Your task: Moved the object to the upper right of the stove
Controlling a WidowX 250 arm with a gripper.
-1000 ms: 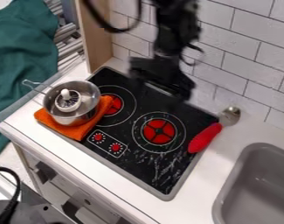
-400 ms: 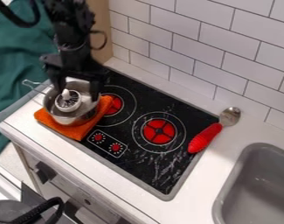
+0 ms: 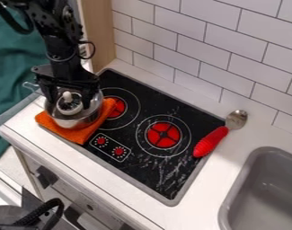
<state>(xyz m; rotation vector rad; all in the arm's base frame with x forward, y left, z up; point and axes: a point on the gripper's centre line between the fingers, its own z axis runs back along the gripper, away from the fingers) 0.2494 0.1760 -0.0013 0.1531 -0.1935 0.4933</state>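
The black gripper [image 3: 69,99] hangs over the metal pot at the left, open, one finger on each side of a small round silver object [image 3: 68,107] with a whitish knob on top. That object sits inside the pot [image 3: 95,111], and whether a finger touches it I cannot tell. Under the pot lies an orange cloth [image 3: 82,135], partly over the left edge of the black stove [image 3: 139,162]. The stove's upper right part is bare black surface near the tiled wall.
A spoon with a red handle [image 3: 210,142] lies across the stove's right edge, its metal bowl on the counter [image 3: 215,185]. A grey sink [image 3: 263,191] is at the lower right. White wall tiles [image 3: 232,67] rise behind the stove.
From above the back of the stove, the gripper has moved left to the pot, then lowered around the silver object. Pot, cloth and spoon have stayed put.
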